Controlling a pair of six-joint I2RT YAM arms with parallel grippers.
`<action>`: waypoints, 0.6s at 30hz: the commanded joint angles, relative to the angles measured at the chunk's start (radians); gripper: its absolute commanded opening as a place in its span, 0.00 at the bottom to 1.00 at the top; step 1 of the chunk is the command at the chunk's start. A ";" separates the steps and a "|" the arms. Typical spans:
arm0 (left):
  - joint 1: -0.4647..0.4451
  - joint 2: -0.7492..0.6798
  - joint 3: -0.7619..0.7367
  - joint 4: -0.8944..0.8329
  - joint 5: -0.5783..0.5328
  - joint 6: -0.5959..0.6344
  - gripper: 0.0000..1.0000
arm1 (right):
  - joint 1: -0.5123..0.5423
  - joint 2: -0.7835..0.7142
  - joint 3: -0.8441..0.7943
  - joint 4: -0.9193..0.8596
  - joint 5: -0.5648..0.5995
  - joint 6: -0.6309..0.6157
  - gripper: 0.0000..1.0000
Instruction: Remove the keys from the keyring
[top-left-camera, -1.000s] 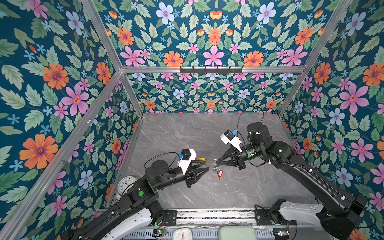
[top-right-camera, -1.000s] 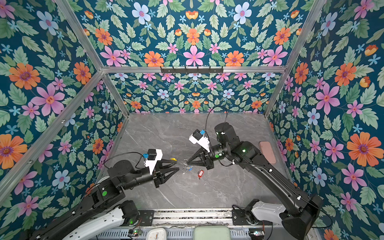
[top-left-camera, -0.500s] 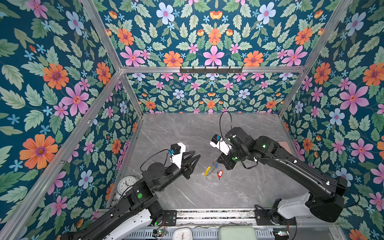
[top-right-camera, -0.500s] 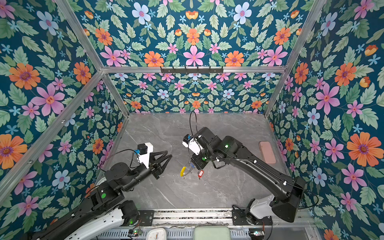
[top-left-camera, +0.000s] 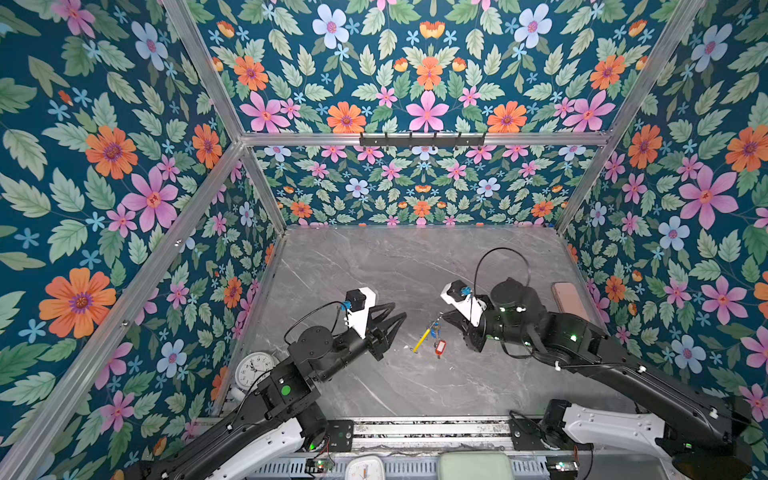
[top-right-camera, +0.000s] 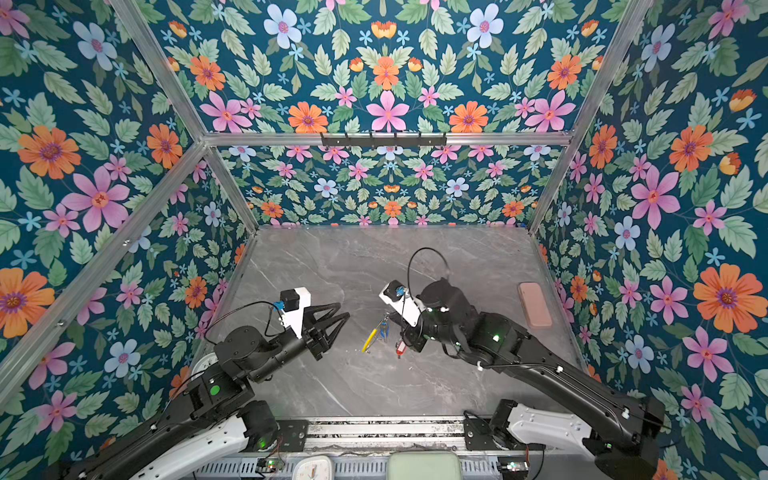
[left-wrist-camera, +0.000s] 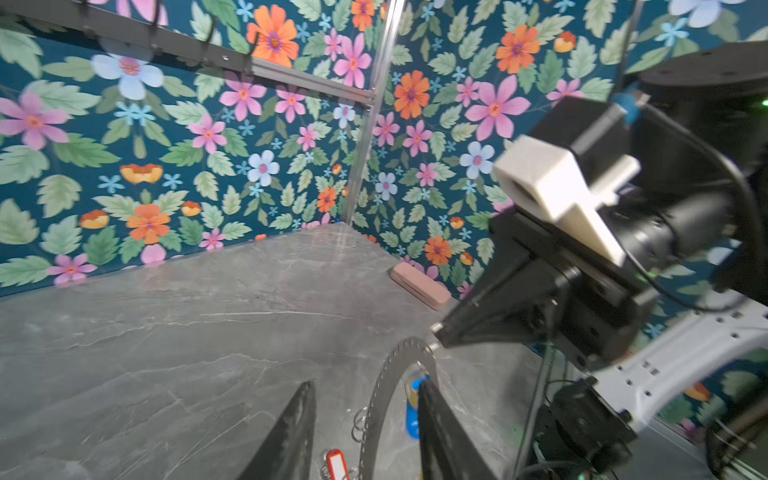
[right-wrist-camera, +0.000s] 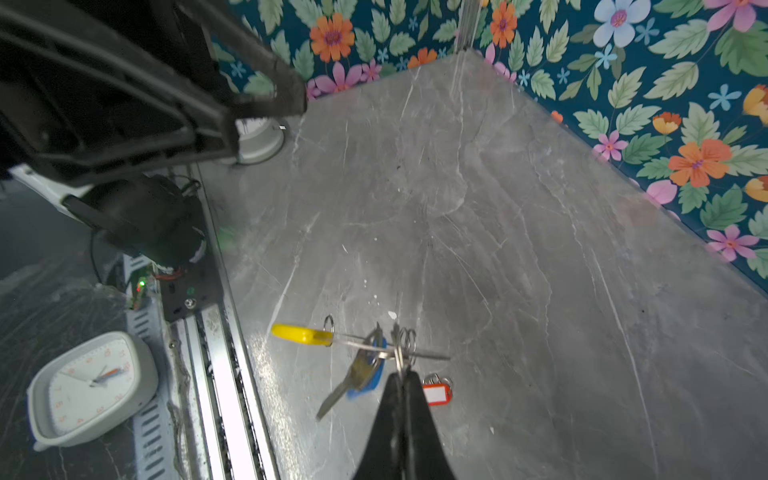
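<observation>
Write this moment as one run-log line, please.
right tool: shut on keyring | left tool: open, empty | blue-tagged key: hanging on ring

Grey marble table (top-left-camera: 415, 270) and what lies on it
We see a red-tagged key (top-left-camera: 440, 347) lying flat on it; a pink case (top-left-camera: 569, 296) rests well to the key's right by the wall, a round white clock (top-left-camera: 254, 368) well to its left.
</observation>
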 joint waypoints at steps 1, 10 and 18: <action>0.001 -0.004 0.004 0.089 0.142 0.019 0.44 | -0.019 -0.037 -0.033 0.171 -0.230 0.030 0.00; 0.001 0.038 0.020 0.131 0.219 0.028 0.40 | -0.145 -0.048 -0.118 0.373 -0.560 0.167 0.00; 0.004 0.087 0.023 0.186 0.320 -0.008 0.40 | -0.160 -0.026 -0.143 0.472 -0.636 0.235 0.00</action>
